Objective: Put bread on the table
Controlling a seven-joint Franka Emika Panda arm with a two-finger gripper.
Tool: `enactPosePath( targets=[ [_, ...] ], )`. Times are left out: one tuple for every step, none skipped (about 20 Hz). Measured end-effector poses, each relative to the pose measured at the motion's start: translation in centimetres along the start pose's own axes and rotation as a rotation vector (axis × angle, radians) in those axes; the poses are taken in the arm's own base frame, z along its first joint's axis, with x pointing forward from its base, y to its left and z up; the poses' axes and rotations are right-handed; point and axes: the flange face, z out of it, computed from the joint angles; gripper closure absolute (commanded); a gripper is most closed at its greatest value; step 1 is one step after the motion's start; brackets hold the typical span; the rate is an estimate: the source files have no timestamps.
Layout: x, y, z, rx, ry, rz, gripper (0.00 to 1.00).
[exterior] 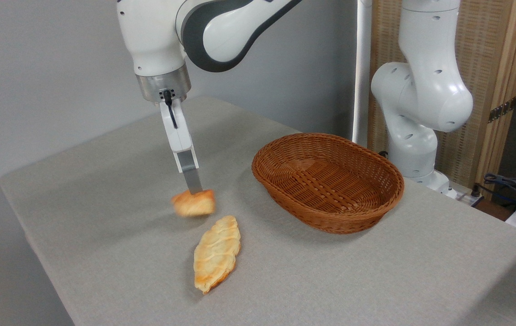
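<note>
1. Grey fabric tabletop [375,271] fills most of the view, with a white robot arm reaching over it from above.
2. Its tool [193,190] has just let go of a small orange bun [193,203]; the bun is blurred.
3. The bun is falling, low down, just behind a flat pale loaf [217,259] lying on the tabletop, whether it touches the surface cannot be told.
4. A brown wicker basket [328,181] to the right holds nothing.
5. Judged progress: the bun is out of the basket and nearly down; its landing on the tabletop and lifting the tool away appear to remain.
</note>
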Motion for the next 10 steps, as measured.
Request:
enactPosePath(
  targets=[
    [0.1,0.0,0.1,-0.001,-0.001,0.002,0.0],
    [0.1,0.0,0.1,-0.001,-0.001,0.002,0.0],
    [0.1,0.0,0.1,-0.001,0.0,0.002,0.0],
    [0.1,-0.1,-0.1,0.002,0.002,0.001,0.0],
    [-0.1,-0.3,-0.5,0.011,0.009,-0.004,0.0],
    [-0.4,-0.8,-1.6,0.029,0.023,-0.016,0.0],
    [-1.0,-1.4,-2.8,0.045,0.036,-0.032,0.0],
    [-1.9,-2.2,-4.4,0.061,0.047,-0.054,0.0],
    [-3.2,-2.9,-6.3,0.069,0.052,-0.081,0.0],
    [-4.6,-3.5,-8.2,0.067,0.051,-0.108,0.0]
  ],
)
